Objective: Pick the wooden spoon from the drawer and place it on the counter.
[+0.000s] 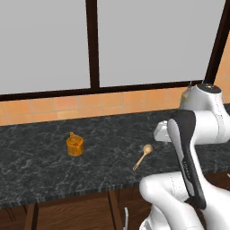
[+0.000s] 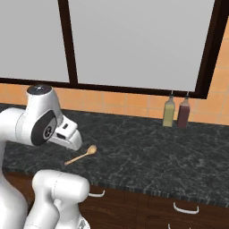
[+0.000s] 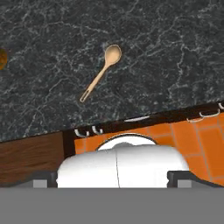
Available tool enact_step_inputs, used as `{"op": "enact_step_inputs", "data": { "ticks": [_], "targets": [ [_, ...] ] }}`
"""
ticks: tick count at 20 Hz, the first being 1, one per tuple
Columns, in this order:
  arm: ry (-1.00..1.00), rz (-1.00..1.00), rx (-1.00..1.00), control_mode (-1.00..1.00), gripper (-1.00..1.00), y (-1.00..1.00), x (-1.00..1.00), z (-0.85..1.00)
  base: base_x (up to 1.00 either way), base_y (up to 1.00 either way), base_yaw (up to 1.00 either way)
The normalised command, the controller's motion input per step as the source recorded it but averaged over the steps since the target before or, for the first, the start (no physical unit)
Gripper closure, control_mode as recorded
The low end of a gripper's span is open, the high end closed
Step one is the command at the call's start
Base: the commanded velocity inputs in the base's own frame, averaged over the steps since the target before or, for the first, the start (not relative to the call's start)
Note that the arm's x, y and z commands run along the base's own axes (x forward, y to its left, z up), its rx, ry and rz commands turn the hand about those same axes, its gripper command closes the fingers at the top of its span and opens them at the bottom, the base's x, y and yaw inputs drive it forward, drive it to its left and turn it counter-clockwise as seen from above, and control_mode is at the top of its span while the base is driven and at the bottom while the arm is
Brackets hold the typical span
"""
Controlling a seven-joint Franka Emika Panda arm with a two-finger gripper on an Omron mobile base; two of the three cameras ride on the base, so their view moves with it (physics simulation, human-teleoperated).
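A: Hand view first. Where was the wooden spoon (image 3: 101, 75), and how did it lie?

B: Flat on the counter (image 3: 175, 52), near the front edge. In that view its round bowl pointed to about one o'clock and the handle ran down to about seven o'clock.

A: And from the base cameras?

B: In the left base view the wooden spoon (image 1: 143, 157) had its bowl toward one o'clock, handle toward seven. In the right base view the wooden spoon (image 2: 81, 155) lay flatter across the frame, bowl toward two o'clock, handle toward eight.

A: How did it look?

B: Slim, light tan, with a thin straight handle. The handle's end looked slightly forked in the hand view, though that was hard to make out.

A: Anything nearby?

B: An orange jar (image 1: 75, 145) stood well apart from it, at about nine o'clock in the left base view, cut off at the hand view's left edge. Two bottles (image 2: 176, 112) stood at the wall.

A: The gripper?

B: Its fingers showed at the lower left and right of the hand view; the jaws stood wide, with nothing held. The drawer fronts could be picked out below the counter by their white handles in the right base view.
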Motion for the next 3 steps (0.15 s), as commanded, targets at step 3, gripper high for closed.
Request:
{"op": "enact_step_inputs", "data": {
  "ticks": [3],
  "targets": [
    [0.00,0.15,-0.02,-1.00,-1.00,0.00,-0.35,0.17,0.00,0.00,0.00]
  ]
}}
